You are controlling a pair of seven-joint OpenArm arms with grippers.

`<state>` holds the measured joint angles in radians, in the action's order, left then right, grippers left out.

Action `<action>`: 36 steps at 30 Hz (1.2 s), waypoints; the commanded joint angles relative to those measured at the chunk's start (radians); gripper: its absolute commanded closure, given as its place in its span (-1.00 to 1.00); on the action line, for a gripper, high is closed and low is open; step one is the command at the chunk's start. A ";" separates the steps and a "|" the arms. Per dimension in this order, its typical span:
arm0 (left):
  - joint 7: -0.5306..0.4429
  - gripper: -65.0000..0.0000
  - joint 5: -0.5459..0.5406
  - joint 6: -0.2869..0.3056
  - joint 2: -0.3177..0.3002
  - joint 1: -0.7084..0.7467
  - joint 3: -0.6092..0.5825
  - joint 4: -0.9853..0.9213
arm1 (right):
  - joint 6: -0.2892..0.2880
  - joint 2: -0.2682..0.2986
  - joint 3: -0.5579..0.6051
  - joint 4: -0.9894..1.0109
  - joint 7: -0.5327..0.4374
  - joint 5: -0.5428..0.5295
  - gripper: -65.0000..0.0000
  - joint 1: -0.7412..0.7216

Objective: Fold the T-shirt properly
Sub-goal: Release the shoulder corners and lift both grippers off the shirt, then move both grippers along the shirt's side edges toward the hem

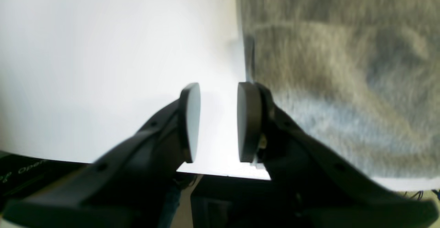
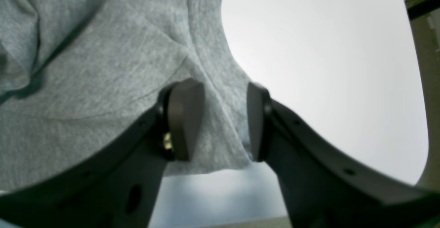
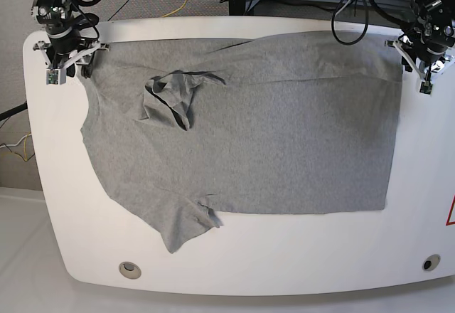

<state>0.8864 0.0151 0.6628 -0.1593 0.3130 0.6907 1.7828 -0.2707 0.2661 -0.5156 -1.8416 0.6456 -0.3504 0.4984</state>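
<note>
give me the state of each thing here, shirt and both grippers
T-shirt: spread flat on the white table, unfolded, one sleeve bunched over the chest, the other crumpled at its lower edge
left gripper: open, empty, beside the shirt's edge
right gripper: open, fingers straddling a fabric corner, not clamped

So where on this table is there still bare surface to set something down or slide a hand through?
The widest bare stretch of the table is the near strip below the T-shirt hem, between the sleeve and the near right corner. A narrower band runs down the view's left edge. The far edge is crowded: both far cloth corners sit at the right pincer and left pincer.
</note>
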 commanded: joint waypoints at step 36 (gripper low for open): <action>-0.013 -0.37 0.000 -0.010 -0.159 -0.280 -0.030 0.036 | -0.005 0.140 0.120 0.066 0.217 -0.006 -0.57 -0.522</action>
<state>0.8906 0.0219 0.6552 -0.2996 0.0601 0.6731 1.8194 -0.2707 0.3706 -0.4259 -1.7950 0.8879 -0.3462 0.0158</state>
